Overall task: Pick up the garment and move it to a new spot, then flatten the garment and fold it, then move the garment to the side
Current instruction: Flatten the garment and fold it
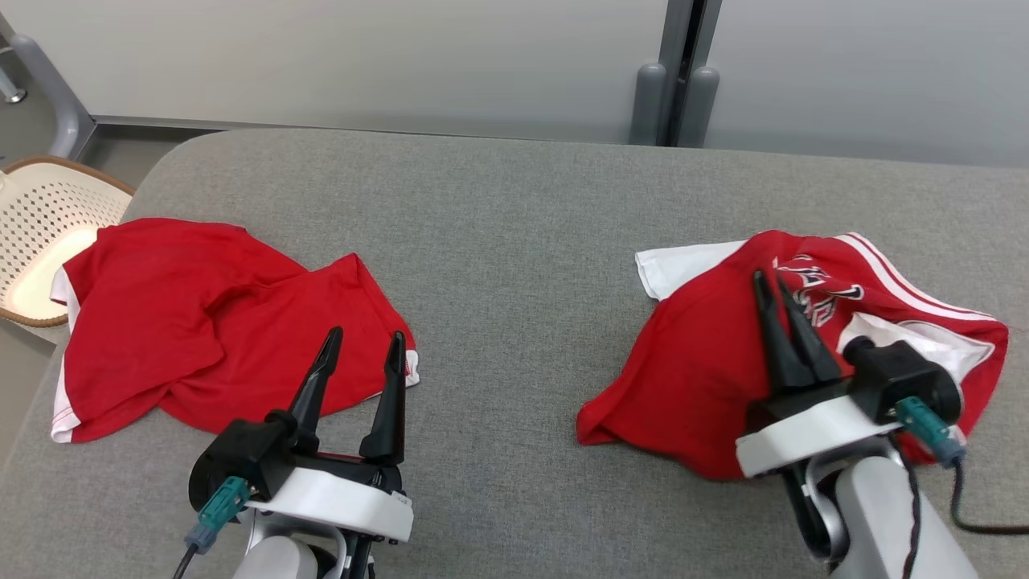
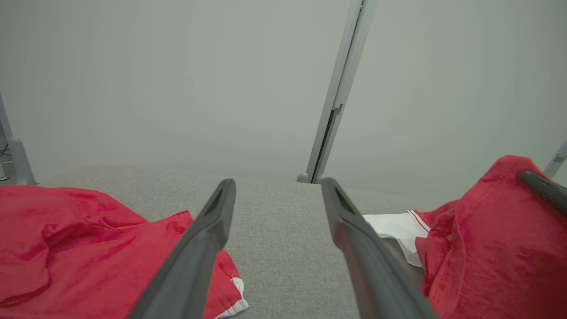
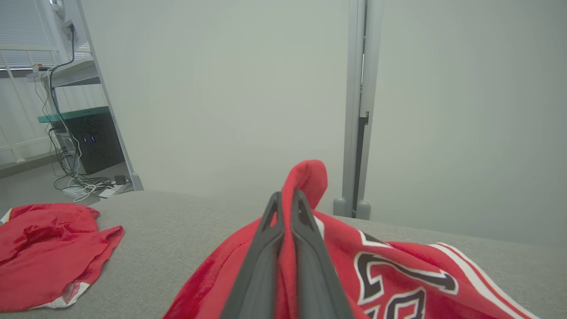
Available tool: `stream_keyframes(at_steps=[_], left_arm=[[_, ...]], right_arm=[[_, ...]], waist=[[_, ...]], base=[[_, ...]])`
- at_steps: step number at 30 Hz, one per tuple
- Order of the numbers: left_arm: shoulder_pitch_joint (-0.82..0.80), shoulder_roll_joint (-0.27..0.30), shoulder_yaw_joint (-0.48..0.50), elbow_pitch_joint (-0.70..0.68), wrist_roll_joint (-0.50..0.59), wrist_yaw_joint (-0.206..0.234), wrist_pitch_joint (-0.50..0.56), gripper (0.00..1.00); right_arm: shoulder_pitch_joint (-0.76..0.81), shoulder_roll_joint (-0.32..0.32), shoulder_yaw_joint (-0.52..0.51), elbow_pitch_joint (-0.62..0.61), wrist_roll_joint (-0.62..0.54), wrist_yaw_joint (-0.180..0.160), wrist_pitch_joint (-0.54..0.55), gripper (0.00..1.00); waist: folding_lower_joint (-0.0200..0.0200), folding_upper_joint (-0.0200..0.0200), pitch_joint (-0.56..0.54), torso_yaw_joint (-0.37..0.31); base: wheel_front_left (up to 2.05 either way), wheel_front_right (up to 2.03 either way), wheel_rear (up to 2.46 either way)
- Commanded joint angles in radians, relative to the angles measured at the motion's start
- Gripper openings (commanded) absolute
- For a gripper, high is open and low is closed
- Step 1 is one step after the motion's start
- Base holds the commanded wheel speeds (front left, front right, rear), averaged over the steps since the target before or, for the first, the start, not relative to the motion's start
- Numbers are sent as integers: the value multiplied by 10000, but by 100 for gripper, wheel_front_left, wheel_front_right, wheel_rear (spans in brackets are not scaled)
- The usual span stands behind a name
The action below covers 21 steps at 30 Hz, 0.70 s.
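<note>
1. The right jaws are pressed together on the garment. The two dark fingers meet at their tips with a ridge of red cloth pinched between them.
2. In the right wrist view that pinched fold of the garment rises between the fingers and peaks just past their tips. The black-and-white lettering and white stripes lie to the right of the jaws.
3. The rest of the garment lies crumpled on the grey table, under and around the right jaws. A white panel spreads out beyond the tips, toward the left jaws.
4. The left jaws stand wide apart and hold nothing. Their fingers are over bare table, with grey cloth surface showing between them in the left wrist view.
5. From the left wrist, the garment bulks up to the right of the left jaws, well apart from them. One finger of the right jaws rests against its top.
6. A second red shirt lies rumpled on the table on the outer side of the left jaws. Its white-trimmed hem reaches just beside the fingers; whether it touches them I cannot tell.
7. That second red shirt also shows far to the left of the right jaws, separated from them by bare table.
8. A white perforated basket with a brown rim sits off the table's edge, beyond the second red shirt from the left jaws.
</note>
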Motion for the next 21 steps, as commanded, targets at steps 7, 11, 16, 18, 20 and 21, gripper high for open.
stream_keyframes(at_steps=[7,11,16,18,20,21], left_arm=[[182,33,164,-45,-8,75,-2,100],[299,31,172,-26,-16,61,-2,100],[336,31,167,7,1,88,-2,100],[343,31,187,-12,8,109,-2,100],[362,31,202,-25,31,117,-2,100],[381,34,220,-30,40,125,-2,100]], right_arm=[[863,-178,3024,-207,-610,-3,187,0],[1140,-377,4337,143,-321,-5,678,100],[1175,-654,5141,362,483,-5,1108,100],[1012,-764,4862,270,553,-5,972,100],[945,-773,4380,164,479,-3,754,100],[907,-734,3987,102,424,-3,628,100]], waist=[[0,-1,-321,249],[0,-1,-397,299],[0,-1,-483,268],[0,-1,-497,200],[0,-1,-559,117],[0,-1,-592,72]], base=[[0,0,0],[0,0,0],[0,0,0],[0,0,0],[0,0,0],[0,0,0]])
